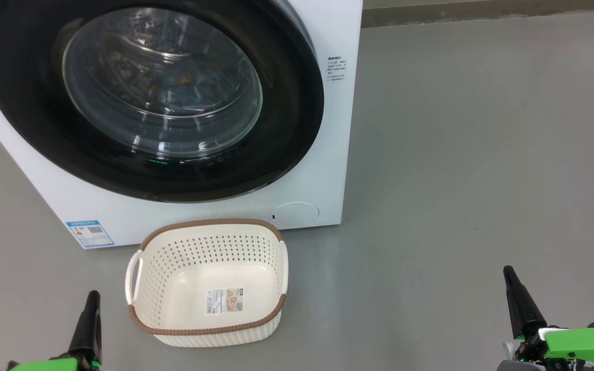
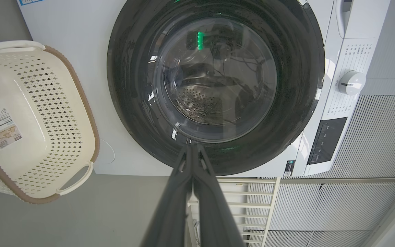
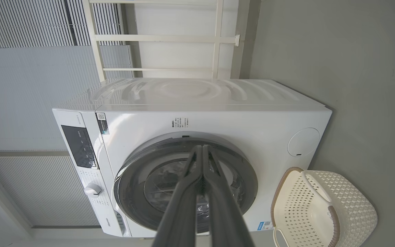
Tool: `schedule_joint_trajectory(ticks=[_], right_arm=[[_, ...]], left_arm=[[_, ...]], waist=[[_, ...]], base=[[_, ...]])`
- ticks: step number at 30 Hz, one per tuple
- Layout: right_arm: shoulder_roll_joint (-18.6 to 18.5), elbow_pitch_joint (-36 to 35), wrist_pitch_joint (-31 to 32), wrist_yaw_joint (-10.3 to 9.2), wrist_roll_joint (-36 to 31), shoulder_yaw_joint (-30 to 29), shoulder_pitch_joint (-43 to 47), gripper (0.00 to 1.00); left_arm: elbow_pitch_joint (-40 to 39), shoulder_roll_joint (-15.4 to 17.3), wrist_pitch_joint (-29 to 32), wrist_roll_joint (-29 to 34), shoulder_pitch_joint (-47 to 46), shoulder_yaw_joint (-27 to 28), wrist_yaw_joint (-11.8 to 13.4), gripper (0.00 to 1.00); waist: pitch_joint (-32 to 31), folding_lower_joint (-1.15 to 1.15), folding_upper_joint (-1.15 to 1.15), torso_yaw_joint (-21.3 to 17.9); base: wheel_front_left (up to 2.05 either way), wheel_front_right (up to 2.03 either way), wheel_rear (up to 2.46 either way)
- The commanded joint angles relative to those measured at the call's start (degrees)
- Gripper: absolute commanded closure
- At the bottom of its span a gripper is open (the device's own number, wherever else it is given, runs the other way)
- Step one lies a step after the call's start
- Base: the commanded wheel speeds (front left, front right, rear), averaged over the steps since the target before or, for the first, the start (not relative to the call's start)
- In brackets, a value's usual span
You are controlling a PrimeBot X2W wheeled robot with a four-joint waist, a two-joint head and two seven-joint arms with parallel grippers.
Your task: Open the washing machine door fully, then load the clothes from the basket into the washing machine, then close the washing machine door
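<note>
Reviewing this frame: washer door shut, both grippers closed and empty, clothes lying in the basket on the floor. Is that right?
Not quite: the basket is empty, with just a label on its bottom, as the head view shows. Blue and orange fabric, apparently the clothes, shows behind the washing machine door glass. The door is shut, and the left gripper and right gripper are closed and empty.

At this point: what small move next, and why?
Probably none: the job looks done, and the shut left gripper stays still, away from the washing machine door. The basket is empty, blue and orange clothes show behind the glass, and the door looks closed, though latching can't be seen. The right gripper, also shut, touches nothing.
</note>
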Motion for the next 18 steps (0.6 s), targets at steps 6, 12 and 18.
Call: schedule_joint_trajectory(ticks=[6, 12, 18], right_arm=[[-0.7, -1.4, 0.4, -0.06, 0.2, 1.3, -2.3, 1.00], [-0.7, -1.4, 0.4, -0.06, 0.2, 1.3, -2.3, 1.00], [-0.7, -1.4, 0.4, -0.06, 0.2, 1.3, -2.3, 1.00]], left_arm=[[-1.1, 0.8, 0.4, 0.4, -2.3, 2.0, -0.6, 1.00], [-1.1, 0.8, 0.4, 0.4, -2.3, 2.0, -0.6, 1.00], [-1.1, 0.8, 0.4, 0.5, -2.3, 2.0, -0.6, 1.00]], waist=[[0.0, 0.00, 0.00, 0.0], [0.0, 0.00, 0.00, 0.0], [0.0, 0.00, 0.00, 0.0]], base=[[0.00, 0.00, 0.00], [0.00, 0.00, 0.00], [0.00, 0.00, 0.00]])
